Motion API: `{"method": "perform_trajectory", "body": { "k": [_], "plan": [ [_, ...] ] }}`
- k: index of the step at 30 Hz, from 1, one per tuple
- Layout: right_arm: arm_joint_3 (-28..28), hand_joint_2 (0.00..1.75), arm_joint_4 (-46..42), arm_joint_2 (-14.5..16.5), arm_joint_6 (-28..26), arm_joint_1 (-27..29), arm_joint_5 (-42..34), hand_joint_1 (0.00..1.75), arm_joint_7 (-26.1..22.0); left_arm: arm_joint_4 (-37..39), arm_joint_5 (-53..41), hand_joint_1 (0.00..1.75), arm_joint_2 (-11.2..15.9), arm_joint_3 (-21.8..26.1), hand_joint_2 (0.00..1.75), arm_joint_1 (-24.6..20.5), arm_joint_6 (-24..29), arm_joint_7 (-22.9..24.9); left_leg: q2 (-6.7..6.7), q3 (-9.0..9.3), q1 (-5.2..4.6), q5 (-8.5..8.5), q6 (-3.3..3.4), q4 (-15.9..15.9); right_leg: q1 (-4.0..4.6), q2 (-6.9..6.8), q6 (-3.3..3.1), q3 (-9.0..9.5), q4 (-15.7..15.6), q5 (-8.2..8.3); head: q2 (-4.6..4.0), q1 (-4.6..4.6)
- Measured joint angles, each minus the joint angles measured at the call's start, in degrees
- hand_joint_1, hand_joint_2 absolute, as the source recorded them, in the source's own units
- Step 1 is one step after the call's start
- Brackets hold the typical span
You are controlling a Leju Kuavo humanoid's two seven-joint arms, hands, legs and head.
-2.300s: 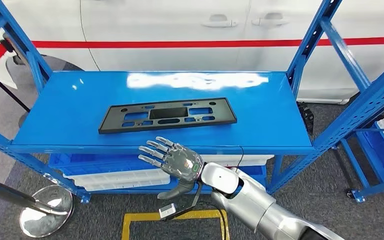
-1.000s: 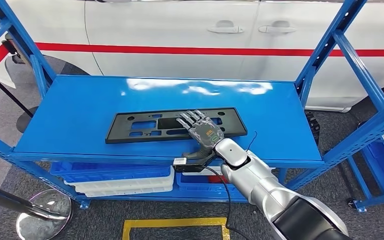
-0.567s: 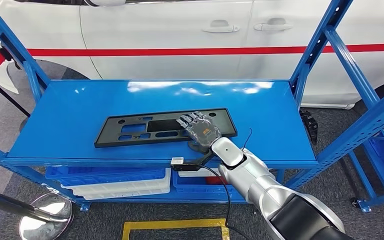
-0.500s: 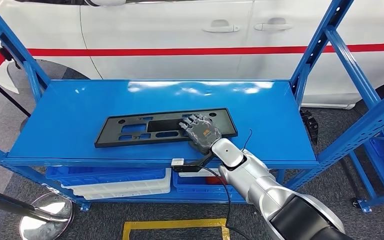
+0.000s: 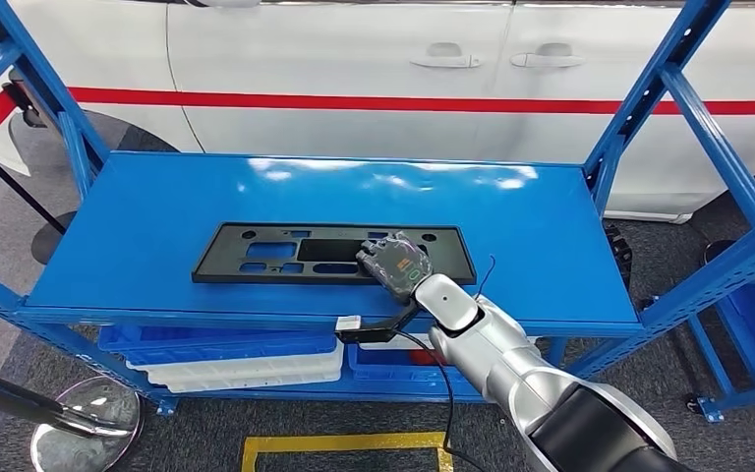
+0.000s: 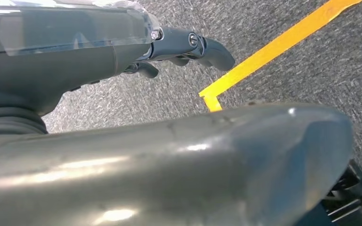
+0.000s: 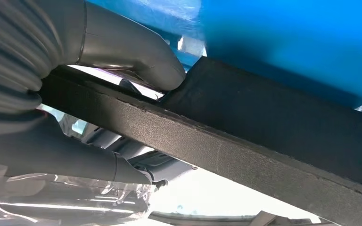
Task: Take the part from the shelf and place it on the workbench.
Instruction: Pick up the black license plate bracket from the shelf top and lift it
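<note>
The part, a long flat black plate with cut-outs (image 5: 285,254), lies on the blue top shelf (image 5: 157,206). My right hand (image 5: 396,264) grips it at its front edge, toward its right end, with the fingers curled over the top. In the right wrist view the thick grey thumb (image 7: 136,52) sits on one side of the plate's black edge (image 7: 264,122) and the fingers on the other. My left hand (image 6: 122,52) hangs over grey carpet, holding nothing, its dark fingers (image 6: 193,44) loosely extended.
A white car with a red stripe (image 5: 354,59) stands right behind the shelf. Blue uprights (image 5: 649,108) frame it on both sides. White and blue bins (image 5: 246,364) fill the lower shelf. A chrome stanchion base (image 5: 84,428) and yellow floor tape (image 5: 344,442) lie below.
My right hand came down from in front of the shelf, reached onto the plate and curled its fingers over the front edge. The plate's right end has swung slightly, so it lies straighter.
</note>
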Motion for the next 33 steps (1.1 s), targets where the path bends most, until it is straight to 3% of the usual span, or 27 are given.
{"method": "perform_trajectory", "body": {
  "k": [1,3,5,8,10,13,14,15,16,17,19,21,23,25,26,29,30,31,33],
  "plan": [
    [-0.01,1.75,0.01,0.00,-0.02,0.00,0.00,1.75,-0.01,0.00,0.00,0.00,0.00,0.01,0.00,0.02,0.00,0.00,-0.04,0.09,0.00,-0.08,-0.04,0.07,0.00,-0.01,-0.10,0.74,-1.87,1.64,0.00,0.00],
    [-0.01,1.75,0.01,0.00,-0.03,-0.09,0.00,1.75,-0.04,0.02,0.00,0.00,-0.03,0.01,0.00,0.02,0.00,0.00,-0.15,0.26,-0.05,-0.35,-0.30,0.29,0.09,-0.03,-0.61,4.43,-9.78,5.70,0.00,0.00],
    [-0.01,1.75,0.00,0.02,-0.05,-0.19,-0.01,1.75,-0.09,0.08,0.00,0.00,-0.07,0.01,0.00,0.01,0.00,0.00,-0.21,0.18,-0.21,-0.60,-0.77,0.51,0.38,-0.02,-1.17,6.90,-15.27,7.45,0.00,0.00],
    [-0.16,1.75,-0.03,0.07,-0.31,-0.24,-0.71,1.75,-0.88,0.12,-0.03,0.00,-0.09,0.02,0.00,0.00,-0.02,0.00,-0.16,0.20,-0.25,-0.78,-1.64,0.43,0.46,0.04,-1.87,7.26,-16.31,7.46,0.00,0.00],
    [-0.63,1.75,-0.16,0.11,-0.44,-0.20,-2.84,1.75,-2.86,0.13,-0.06,0.00,-0.08,0.02,0.00,-0.01,-0.03,-0.01,-0.08,-0.53,-0.18,-2.23,-2.29,2.38,0.14,-0.03,-2.52,7.58,-16.75,7.63,0.00,0.00],
    [-2.35,1.75,-1.20,0.30,0.50,0.22,-9.58,1.75,-8.35,0.13,-0.07,0.00,-0.06,0.03,0.00,0.04,-0.03,-0.16,-0.01,-5.25,0.08,-7.17,-3.06,12.52,0.12,-0.11,-3.09,7.72,-16.89,7.58,0.00,0.00],
    [-3.12,1.75,-1.93,0.37,1.44,0.42,-12.37,1.75,-10.38,0.13,-0.10,0.00,-0.05,0.03,0.00,0.10,-0.08,-0.33,-0.01,-6.68,0.15,-7.97,-3.24,15.39,0.15,-0.09,-3.13,7.74,-16.85,7.53,0.00,0.00],
    [-3.87,1.75,-2.99,0.40,2.79,0.64,-15.34,1.75,-12.38,0.13,-0.13,0.00,-0.02,0.03,0.00,0.16,-0.23,-0.58,0.00,-7.23,0.21,-7.67,-3.38,16.34,0.16,-0.04,-3.13,7.79,-16.79,7.48,0.00,0.00],
    [-4.65,1.75,-4.49,0.40,4.59,0.92,-18.73,1.75,-14.43,0.13,-0.14,0.00,0.02,0.02,0.00,0.19,-0.57,-0.90,0.01,-6.66,0.28,-6.29,-3.44,14.97,0.15,0.04,-3.06,7.88,-16.72,7.39,0.00,0.00],
    [-5.43,1.75,-6.64,0.39,7.11,1.30,-22.93,1.75,-16.60,0.13,-0.09,0.00,0.09,0.02,0.00,0.19,-1.16,-1.33,0.03,-5.10,0.38,-4.20,-3.44,11.62,0.13,0.16,-2.95,7.99,-16.59,7.26,0.00,0.00],
    [-6.85,1.75,-12.52,0.23,13.23,2.49,-32.50,1.75,-20.57,0.13,0.25,0.00,0.22,0.04,0.87,0.13,-2.64,-2.31,0.03,-1.47,0.40,-1.33,-3.13,4.23,0.21,0.42,-2.53,8.05,-16.17,6.92,0.00,0.00],
    [-7.84,1.75,-20.43,-0.50,20.00,4.27,-42.21,1.75,-22.98,0.13,0.71,0.00,0.31,0.07,1.75,0.03,-3.74,-3.05,-0.08,-0.04,0.18,-0.91,-2.42,1.28,0.37,0.55,-1.94,7.91,-15.93,6.78,0.00,0.00],
    [-8.34,1.75,-29.28,-1.96,26.10,6.37,-50.30,1.75,-23.93,0.13,0.99,0.00,0.39,0.10,1.75,0.02,-4.13,-3.13,-0.26,-0.11,0.07,-0.75,-1.59,1.11,0.38,0.48,-1.27,7.84,-15.96,6.75,0.00,0.00],
    [-8.71,1.75,-37.15,-3.68,30.98,8.09,-56.79,1.75,-25.33,0.13,1.11,0.00,0.50,0.14,1.75,0.08,-4.30,-2.88,-0.32,-0.12,0.18,-0.47,-0.83,0.77,0.18,0.32,-0.64,7.21,-14.56,5.60,0.00,0.00],
    [-8.90,1.75,-40.60,-4.49,33.07,8.77,-59.59,1.75,-26.29,0.13,1.14,0.00,0.55,0.15,1.75,0.08,-4.45,-2.77,-0.27,-0.11,0.22,-0.37,-0.52,0.61,0.09,0.27,-0.39,6.16,-12.32,4.17,0.00,0.00],
    [-9.62,1.75,-49.79,-6.51,39.13,11.50,-66.58,1.75,-28.31,0.13,1.16,0.00,0.75,0.16,1.75,0.09,-4.79,-2.68,-0.15,-0.15,0.11,-0.45,-0.05,0.61,0.00,0.18,0.02,1.07,-1.75,-0.56,0.00,0.00],
    [-9.91,1.75,-52.40,-7.03,41.26,12.67,-68.68,1.75,-28.63,0.13,1.16,0.00,0.81,0.16,1.75,0.12,-4.81,-2.67,-0.16,-0.13,0.08,-0.50,0.00,0.62,-0.01,0.18,0.04,0.16,-0.08,-0.64,0.00,0.00],
    [-10.23,1.75,-54.86,-7.45,43.41,13.84,-70.76,1.75,-28.92,0.13,1.16,0.00,0.86,0.17,1.75,0.14,-4.80,-2.67,-0.20,-0.09,0.07,-0.53,-0.01,0.64,-0.01,0.17,-0.04,0.37,-0.78,0.45,0.00,0.00],
    [-10.94,1.75,-59.23,-7.98,47.75,15.90,-74.89,1.75,-29.68,0.13,1.16,0.00,0.90,0.18,1.75,0.12,-4.75,-2.68,-0.27,0.08,0.03,-0.66,-0.16,0.65,0.03,0.16,-0.47,3.56,-7.63,4.41,0.00,0.00]
  ]
}}
